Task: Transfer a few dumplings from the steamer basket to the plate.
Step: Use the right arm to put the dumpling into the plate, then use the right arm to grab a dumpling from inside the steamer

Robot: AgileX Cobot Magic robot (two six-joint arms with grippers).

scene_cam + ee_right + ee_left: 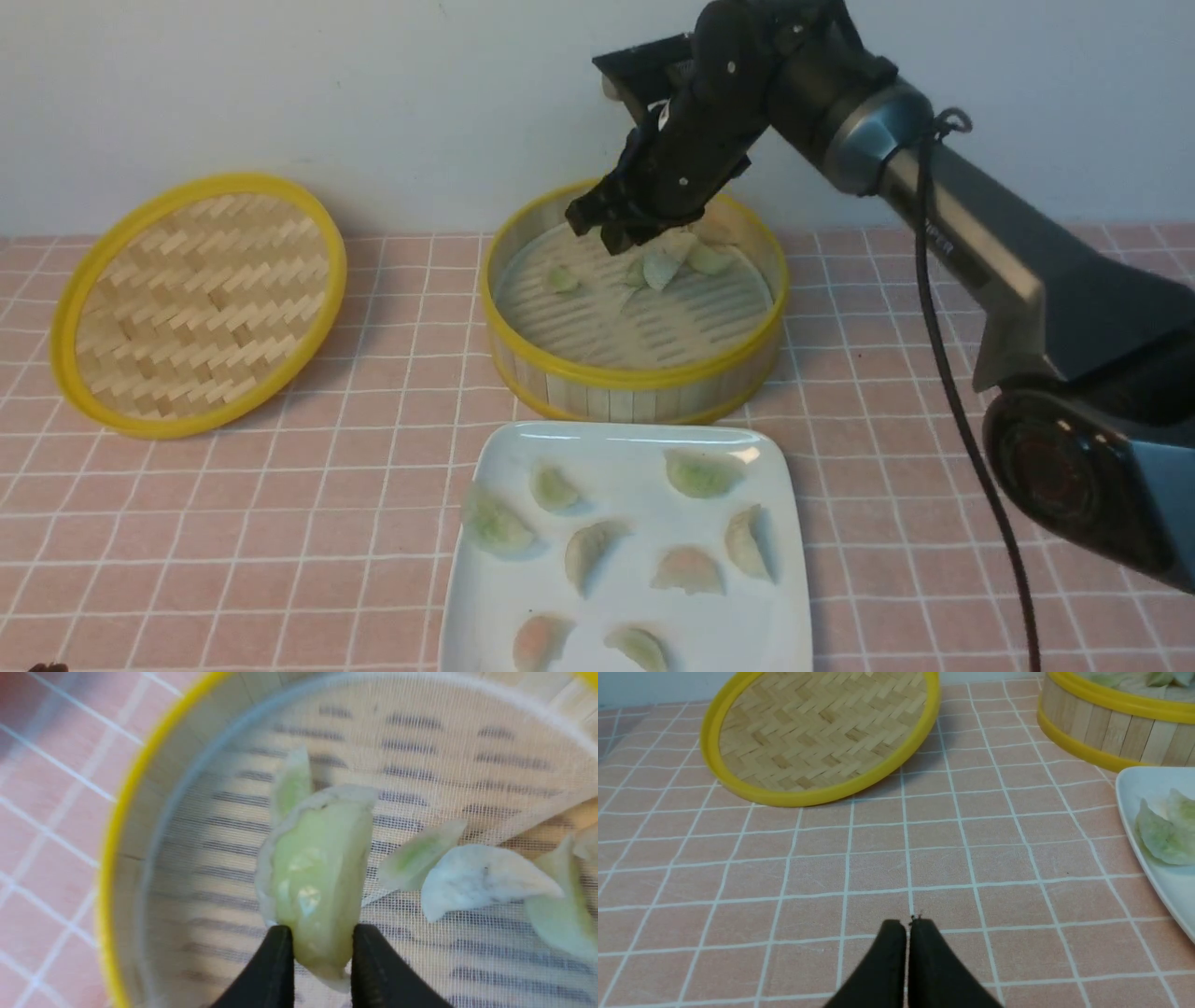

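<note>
While the right pincer (611,233) hangs in the upper middle of the front view, inside the ring of the steamer basket (635,381), we judge that the step in hand is the lifting out of one more dumpling. In the right wrist view its two black fingers (278,966) are a small way apart and clamped on the lower end of a pale green dumpling (317,868), which stands almost upright between them. It is free of the basket floor. Some other dumplings (481,882) lie below it on the mesh liner (420,728).

The plate (621,434) is in the lower middle of the front view, just in front of the basket, and already carries eight dumplings (688,569). The next move, we think, calls for a rise clear of the basket and then a carry to a bare part of the plate, with a soft grip, because the dumpling looks slippery.

The left pincer (908,926) is pressed together, holds nothing, and sits low over the pink checked cloth (878,858).
</note>
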